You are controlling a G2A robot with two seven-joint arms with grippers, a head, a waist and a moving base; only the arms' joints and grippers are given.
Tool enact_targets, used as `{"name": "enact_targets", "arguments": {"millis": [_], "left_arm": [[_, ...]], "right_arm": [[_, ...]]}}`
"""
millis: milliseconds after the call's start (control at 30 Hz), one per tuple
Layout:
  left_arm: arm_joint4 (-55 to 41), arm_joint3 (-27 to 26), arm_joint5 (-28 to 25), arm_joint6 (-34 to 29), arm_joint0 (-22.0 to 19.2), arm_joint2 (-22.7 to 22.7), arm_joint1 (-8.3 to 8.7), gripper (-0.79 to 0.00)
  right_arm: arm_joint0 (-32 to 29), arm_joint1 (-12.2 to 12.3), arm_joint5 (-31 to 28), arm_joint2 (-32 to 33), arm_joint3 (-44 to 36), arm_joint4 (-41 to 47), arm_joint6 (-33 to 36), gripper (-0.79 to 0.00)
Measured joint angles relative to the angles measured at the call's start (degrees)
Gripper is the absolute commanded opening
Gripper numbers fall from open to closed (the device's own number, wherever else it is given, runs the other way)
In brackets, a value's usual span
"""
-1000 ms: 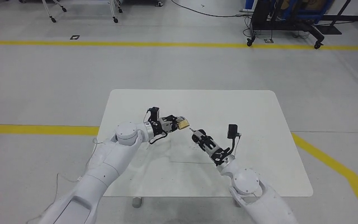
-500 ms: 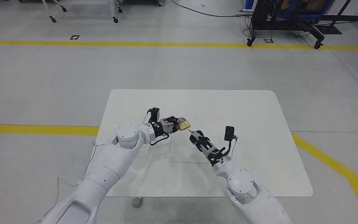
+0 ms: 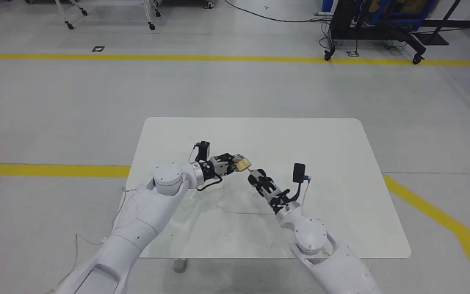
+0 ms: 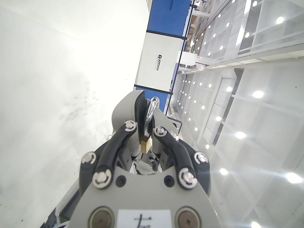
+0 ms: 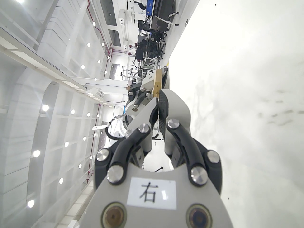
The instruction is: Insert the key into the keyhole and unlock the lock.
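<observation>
My left gripper (image 3: 232, 162) is shut on a small brass padlock (image 3: 241, 164) and holds it above the middle of the white table (image 3: 330, 147). In the left wrist view the lock's brass body (image 4: 145, 144) and silver shackle (image 4: 152, 109) sit between the fingers of that gripper (image 4: 146, 112). My right gripper (image 3: 255, 176) is shut on the key, whose thin blade (image 5: 156, 98) shows edge-on at its fingertips (image 5: 163, 96). The key tip meets the lock's brass bottom (image 5: 157, 81). Whether the blade is inside the keyhole is hidden.
Both arms meet over the table's centre, a little above its surface. Yellow floor lines (image 3: 235, 57) run past the table, and wheeled racks (image 3: 374, 29) stand far behind it.
My right arm has shifted slightly left toward the padlock, closing the gap between key and lock. The left arm has stayed nearly still with the lock.
</observation>
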Motion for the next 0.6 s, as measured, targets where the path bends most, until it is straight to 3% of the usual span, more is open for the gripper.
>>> {"name": "enact_targets", "arguments": {"millis": [600], "left_arm": [[4.5, -0.4, -0.5, -1.2, -0.4, 0.4, -0.38, -0.785]], "right_arm": [[0.8, -1.2, 2.4, -1.4, 0.2, -7.1, -2.9, -0.785]]}}
